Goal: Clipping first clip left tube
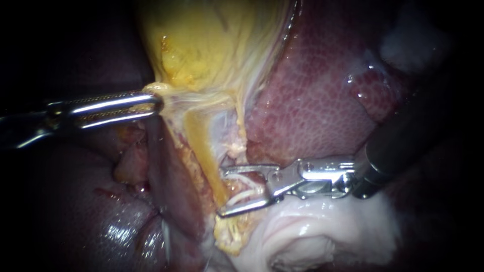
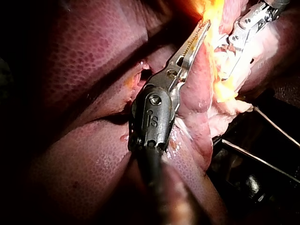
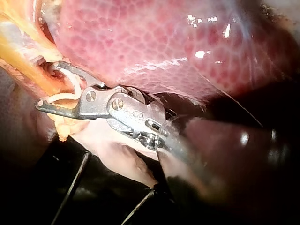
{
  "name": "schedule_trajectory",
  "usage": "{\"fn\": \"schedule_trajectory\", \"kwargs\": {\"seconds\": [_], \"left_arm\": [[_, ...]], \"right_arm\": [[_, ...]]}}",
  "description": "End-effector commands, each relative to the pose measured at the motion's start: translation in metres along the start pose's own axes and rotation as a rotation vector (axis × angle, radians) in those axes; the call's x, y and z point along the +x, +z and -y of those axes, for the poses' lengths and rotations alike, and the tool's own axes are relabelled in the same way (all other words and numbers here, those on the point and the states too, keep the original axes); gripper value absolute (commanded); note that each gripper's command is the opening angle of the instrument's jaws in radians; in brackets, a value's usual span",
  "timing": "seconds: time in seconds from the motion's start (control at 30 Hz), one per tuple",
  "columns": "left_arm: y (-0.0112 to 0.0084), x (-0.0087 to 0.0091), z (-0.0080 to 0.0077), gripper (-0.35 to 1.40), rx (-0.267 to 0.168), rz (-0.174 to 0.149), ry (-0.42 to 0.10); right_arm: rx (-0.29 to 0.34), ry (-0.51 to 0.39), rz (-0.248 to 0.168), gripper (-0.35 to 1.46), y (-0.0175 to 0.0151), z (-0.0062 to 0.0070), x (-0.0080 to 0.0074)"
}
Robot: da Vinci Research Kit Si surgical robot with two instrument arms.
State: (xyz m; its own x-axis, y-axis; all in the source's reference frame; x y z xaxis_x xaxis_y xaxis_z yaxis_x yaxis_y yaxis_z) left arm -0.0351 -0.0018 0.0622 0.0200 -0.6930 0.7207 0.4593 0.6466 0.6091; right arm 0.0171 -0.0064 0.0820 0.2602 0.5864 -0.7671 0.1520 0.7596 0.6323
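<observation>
Left instrument (image 1: 154, 103) claw clamped on gallbladder (image 1: 212, 45) edge; right instrument (image 1: 223, 193) claw gaping wide at tube (image 1: 213, 171).

Silvery left instrument (image 1: 157, 107) and right instrument (image 1: 222, 192), dark, perhaps black, shafts (image 1: 398, 146)

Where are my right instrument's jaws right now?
In the endoscope view's lower centre, the right instrument straddles the tube with open jaws, below the gallbladder and beside the liver.
</observation>
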Motion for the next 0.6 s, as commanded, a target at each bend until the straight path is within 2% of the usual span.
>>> {"fn": "schedule_trajectory", "kwargs": {"seconds": [0.03, 0.23, 0.47, 0.6], "left_arm": [[0.0, 0.0, 0.0, -0.35, 0.0, 0.0, 0.0], [0.0, 0.0001, -0.0003, -0.35, 0.002, 0.0, 0.0], [-0.0002, 0.0006, -0.002, -0.35, 0.009, -0.001, 0.0], [-0.0001, 0.0009, -0.0028, -0.35, 0.007, -0.001, 0.001]], "right_arm": [[0.011, 0.009, 0.0, 0.6, 0.0002, 0.0, -0.0001], [0.086, 0.043, 0.006, 0.6, 0.0005, 0.0008, -0.0002], [0.203, 0.083, -0.02, 0.6, 0.0008, 0.0024, 0.0003], [0.242, 0.093, -0.011, 0.59, 0.0016, 0.003, 0.0001]]}}
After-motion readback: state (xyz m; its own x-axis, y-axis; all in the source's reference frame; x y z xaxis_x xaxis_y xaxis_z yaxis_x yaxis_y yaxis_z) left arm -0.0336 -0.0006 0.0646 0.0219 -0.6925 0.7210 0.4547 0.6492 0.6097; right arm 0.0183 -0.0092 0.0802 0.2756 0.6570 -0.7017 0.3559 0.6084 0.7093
